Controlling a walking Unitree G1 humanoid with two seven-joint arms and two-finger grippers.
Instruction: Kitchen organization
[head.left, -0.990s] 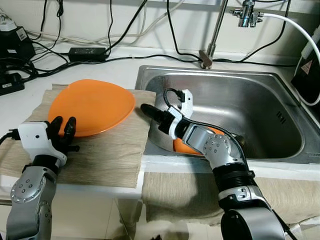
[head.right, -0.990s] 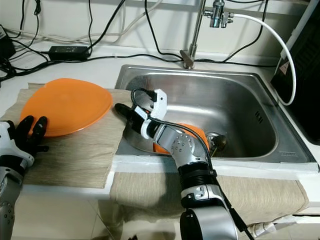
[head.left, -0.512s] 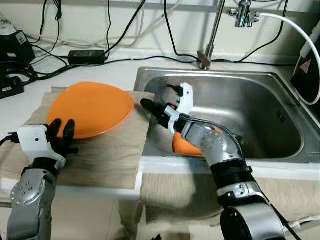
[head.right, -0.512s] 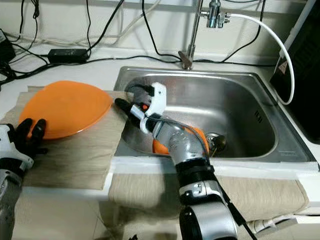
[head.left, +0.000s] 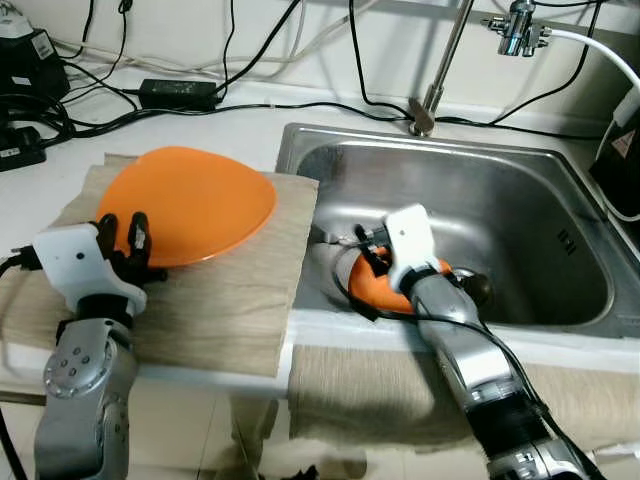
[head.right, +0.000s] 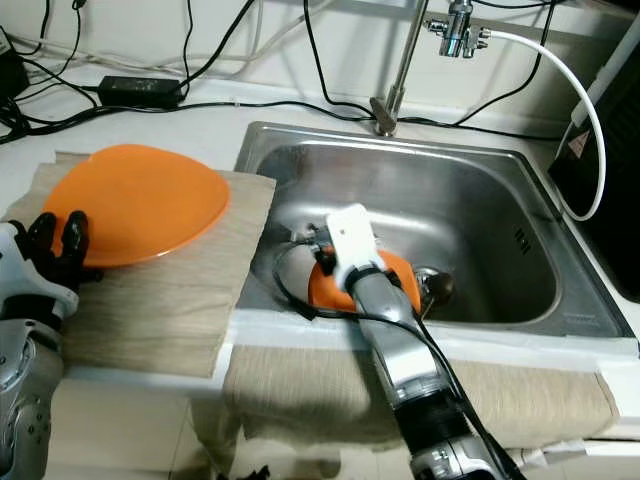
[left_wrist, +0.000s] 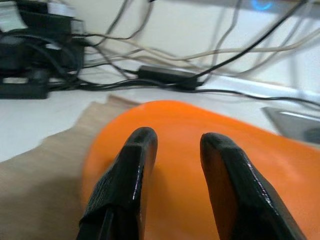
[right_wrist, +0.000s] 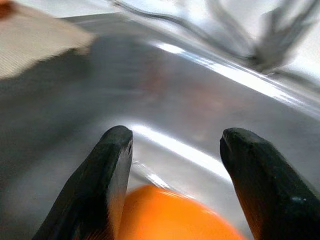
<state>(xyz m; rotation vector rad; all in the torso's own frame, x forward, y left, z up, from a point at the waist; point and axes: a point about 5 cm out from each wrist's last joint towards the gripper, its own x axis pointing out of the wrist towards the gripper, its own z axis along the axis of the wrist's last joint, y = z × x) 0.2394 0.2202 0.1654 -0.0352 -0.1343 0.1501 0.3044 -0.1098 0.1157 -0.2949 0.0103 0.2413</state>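
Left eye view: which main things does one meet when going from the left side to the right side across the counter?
Left hand → orange plate on the beige cloth → right hand over the orange dish in the sink → drain

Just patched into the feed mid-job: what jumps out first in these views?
The big flat orange plate on the beige cloth mat left of the stainless steel sink stands out, with the left gripper at its near edge. In the sink, the right gripper, fingers open, reaches down over a second orange dish beside the drain.
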